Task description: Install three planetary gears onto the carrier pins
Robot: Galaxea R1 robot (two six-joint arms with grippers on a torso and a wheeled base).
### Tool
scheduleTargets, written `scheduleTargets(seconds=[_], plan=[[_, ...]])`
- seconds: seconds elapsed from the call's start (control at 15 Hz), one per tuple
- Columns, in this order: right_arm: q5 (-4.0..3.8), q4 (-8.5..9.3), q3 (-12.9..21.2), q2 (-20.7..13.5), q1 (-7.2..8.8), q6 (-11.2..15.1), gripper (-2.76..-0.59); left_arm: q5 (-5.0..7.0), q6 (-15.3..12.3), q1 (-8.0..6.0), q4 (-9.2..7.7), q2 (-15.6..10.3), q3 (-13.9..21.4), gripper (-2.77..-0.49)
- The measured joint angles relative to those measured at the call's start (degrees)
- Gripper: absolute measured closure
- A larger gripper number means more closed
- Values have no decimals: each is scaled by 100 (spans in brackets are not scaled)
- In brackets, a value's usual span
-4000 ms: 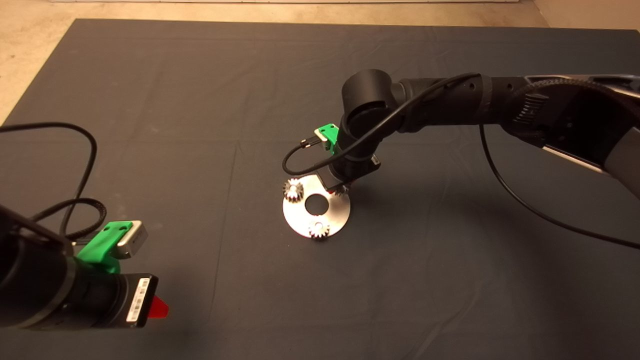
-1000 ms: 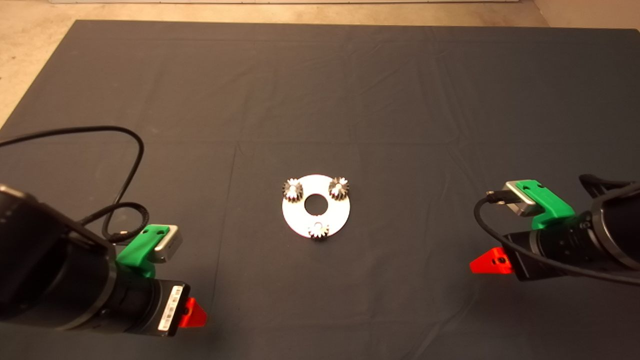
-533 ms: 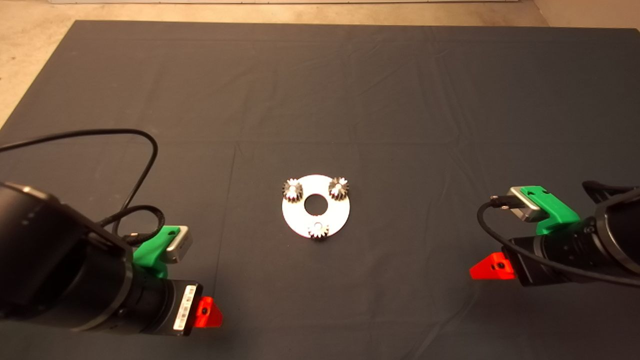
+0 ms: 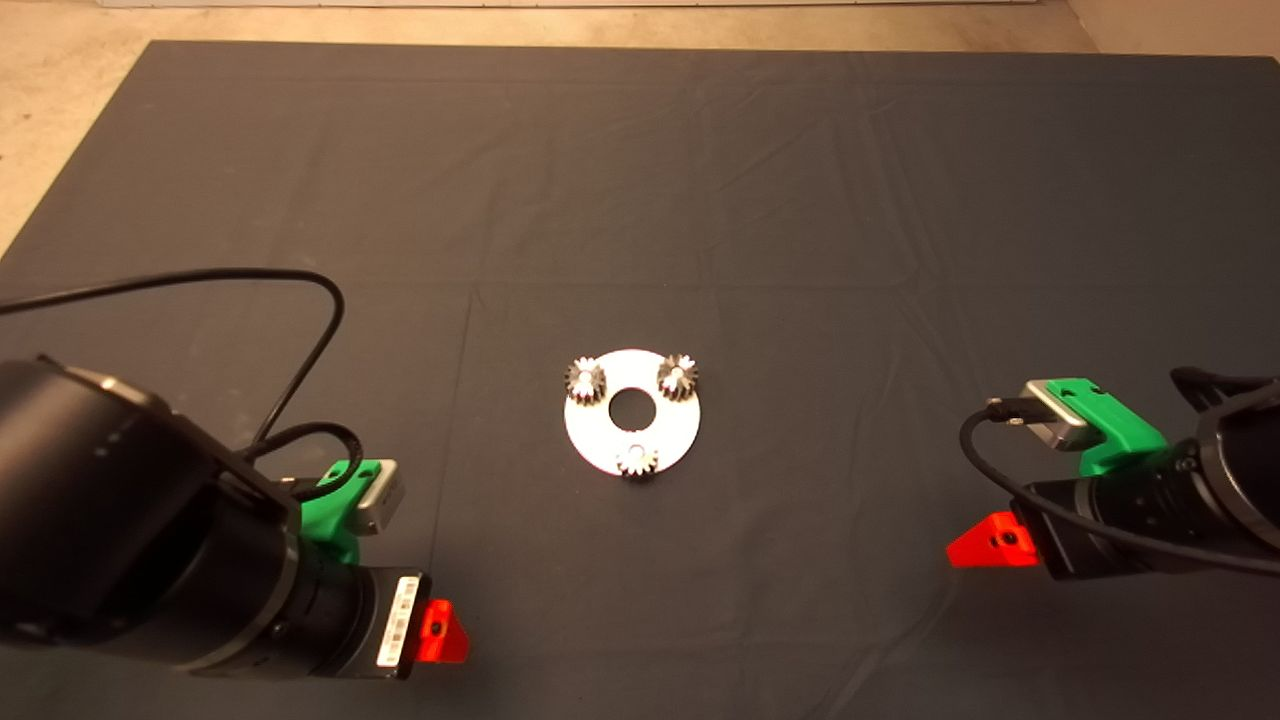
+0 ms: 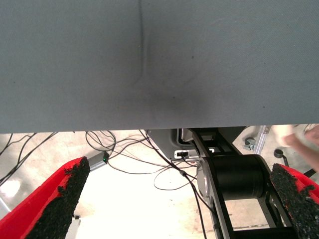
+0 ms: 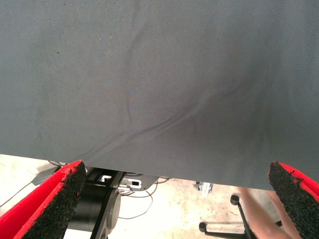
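Flat round silver plate [image 4: 668, 432] with a large central hole lies mid-desk on the dark creased mat [image 4: 800, 200]; three small shiny toothed planetary gears [image 4: 586, 381] [image 4: 677, 377] [image 4: 637, 461] sit on the carrier pins, spaced around the rim; left gripper [image 5: 184, 199] waits at the lower left, red fingers with rough black pads spread wide, empty; right gripper [image 6: 174, 199] at the lower right, likewise wide and empty.
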Motion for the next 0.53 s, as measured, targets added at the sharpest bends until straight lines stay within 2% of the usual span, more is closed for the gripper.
scheduleTargets(seconds=[0.33,0.53], plan=[[0,33,0,-54,0,27,-273,0,-41,0,-83,33,0,-262],[2,116,0,-151,0,46,-273,0,-58,0,-156,46,1,-262]])
